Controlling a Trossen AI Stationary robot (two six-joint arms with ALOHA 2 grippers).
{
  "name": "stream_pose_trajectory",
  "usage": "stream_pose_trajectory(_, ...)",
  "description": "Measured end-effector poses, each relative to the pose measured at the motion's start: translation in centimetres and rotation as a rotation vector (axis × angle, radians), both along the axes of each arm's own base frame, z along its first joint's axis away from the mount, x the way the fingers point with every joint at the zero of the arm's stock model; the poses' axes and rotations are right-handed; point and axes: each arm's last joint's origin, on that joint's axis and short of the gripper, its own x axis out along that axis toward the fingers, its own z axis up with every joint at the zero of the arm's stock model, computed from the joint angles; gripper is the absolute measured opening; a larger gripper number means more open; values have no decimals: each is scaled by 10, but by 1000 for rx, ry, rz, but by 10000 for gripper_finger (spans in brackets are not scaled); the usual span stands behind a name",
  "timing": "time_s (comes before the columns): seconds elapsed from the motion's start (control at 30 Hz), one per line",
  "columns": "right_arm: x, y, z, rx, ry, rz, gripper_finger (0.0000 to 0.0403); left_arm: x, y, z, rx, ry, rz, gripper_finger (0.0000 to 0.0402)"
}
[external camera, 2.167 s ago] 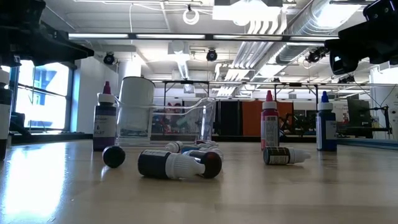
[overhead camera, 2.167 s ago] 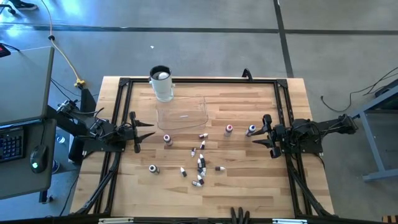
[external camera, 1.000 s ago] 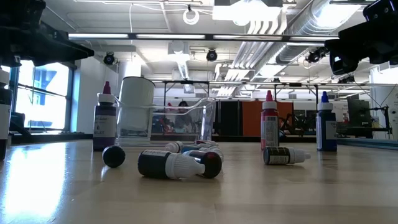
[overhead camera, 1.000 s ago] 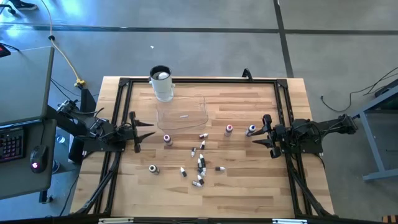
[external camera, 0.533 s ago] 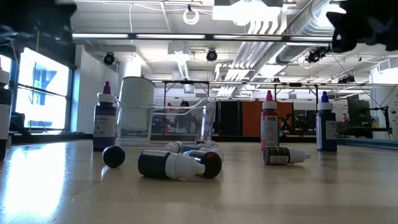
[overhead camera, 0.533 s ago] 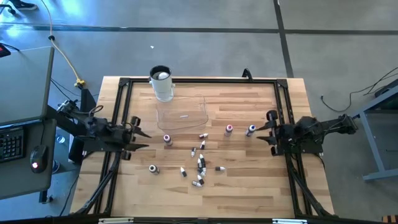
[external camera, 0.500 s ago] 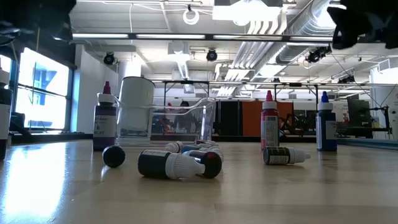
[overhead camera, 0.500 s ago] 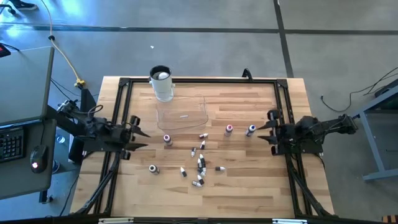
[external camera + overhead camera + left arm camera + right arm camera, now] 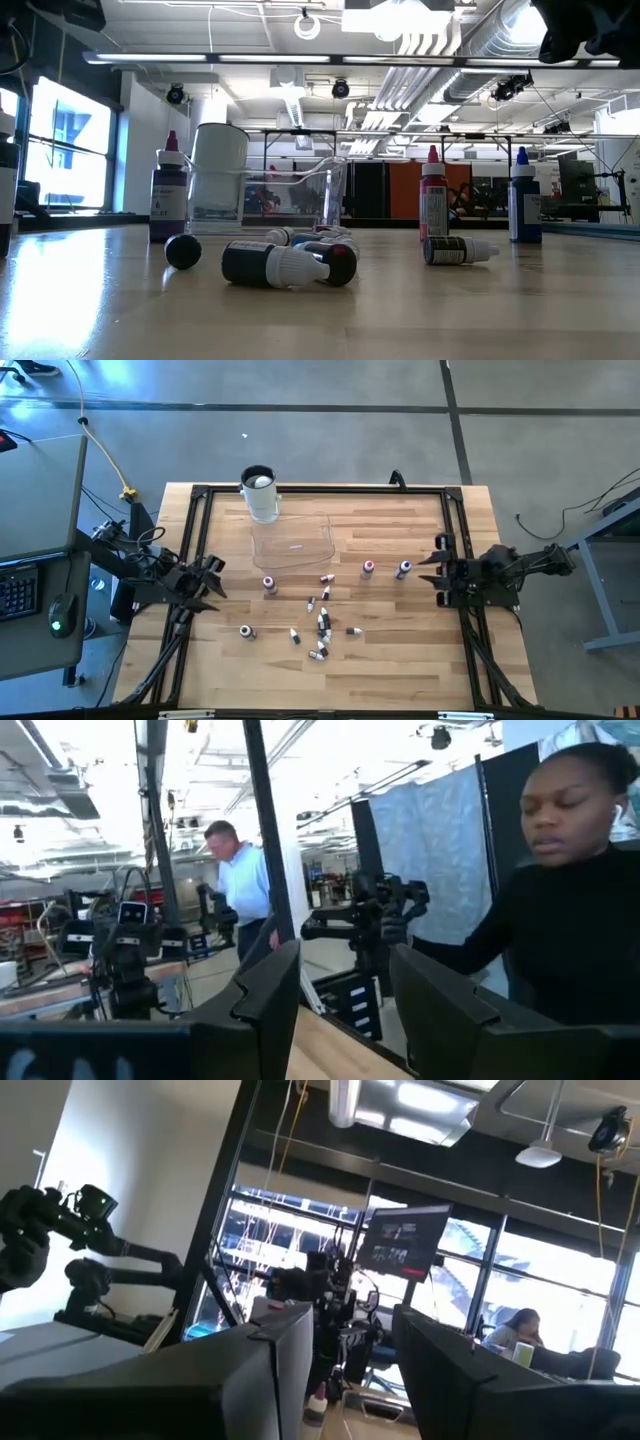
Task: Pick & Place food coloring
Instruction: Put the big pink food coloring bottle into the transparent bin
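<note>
Food coloring bottles (image 9: pixel 322 622) are scattered on the middle of the wooden table; most lie on their sides. A purple one (image 9: pixel 269 584), a pink one (image 9: pixel 368 568) and a blue one (image 9: pixel 403 569) stand upright. The low view shows the purple (image 9: pixel 168 196), pink (image 9: pixel 433 205) and blue (image 9: pixel 521 206) bottles standing behind lying ones (image 9: pixel 272 265). My left gripper (image 9: pixel 210 576) stands open over the table's left edge, tipped upward, with nothing between its fingers (image 9: pixel 345 995). My right gripper (image 9: pixel 437 560) stands open over the right edge, also tipped upward and empty (image 9: pixel 355 1355).
A tall white cup (image 9: pixel 260 494) stands at the far left, with a clear deep bin (image 9: pixel 293 544) just in front of it. A black frame (image 9: pixel 320 489) runs around the table. People (image 9: pixel 575 910) are in the room beyond the table.
Both grippers have tipped upward and risen a little, each drawing back toward its own table edge. The left one has also rolled about its own axis. In the low view both have gone up toward the picture's top. The bottles have kept still.
</note>
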Motion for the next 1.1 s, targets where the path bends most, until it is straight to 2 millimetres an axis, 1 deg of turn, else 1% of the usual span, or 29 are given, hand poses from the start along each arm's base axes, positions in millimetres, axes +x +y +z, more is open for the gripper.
stream_pose_trajectory(0.07,-1,0,3,7,-29,-3,134,1,1,0,-15,4,52,154)
stream_pose_trajectory(0.17,-4,-2,8,41,-89,-46,134,2,6,3,-75,8,196,154)
stream_pose_trajectory(0.23,-3,-4,8,73,-80,-82,134,1,9,5,-116,-4,272,154)
stream_pose_trajectory(0.3,-2,-5,6,126,-48,-128,134,1,10,7,-135,-18,290,154)
stream_pose_trajectory(0.4,4,-6,-1,185,35,-196,134,-1,10,11,-156,-56,272,154)
stream_pose_trajectory(0.5,14,-5,-7,200,128,-213,134,-1,11,16,-197,-95,298,154)
stream_pose_trajectory(0.6,25,-3,-4,204,217,-222,134,2,11,19,-182,-124,361,154)
stream_pose_trajectory(0.7,40,-1,3,243,300,-259,134,6,10,21,-155,-118,404,154)
stream_pose_trajectory(0.8,60,3,6,253,429,-278,134,11,7,32,-143,-93,427,154)
stream_pose_trajectory(0.9,84,8,7,238,579,-301,134,17,6,51,-159,-73,482,154)
stream_pose_trajectory(1.0,109,12,13,218,732,-331,134,23,5,72,-170,-35,557,154)
stream_pose_trajectory(1.1,129,11,20,185,892,-382,134,30,3,89,-145,37,640,154)
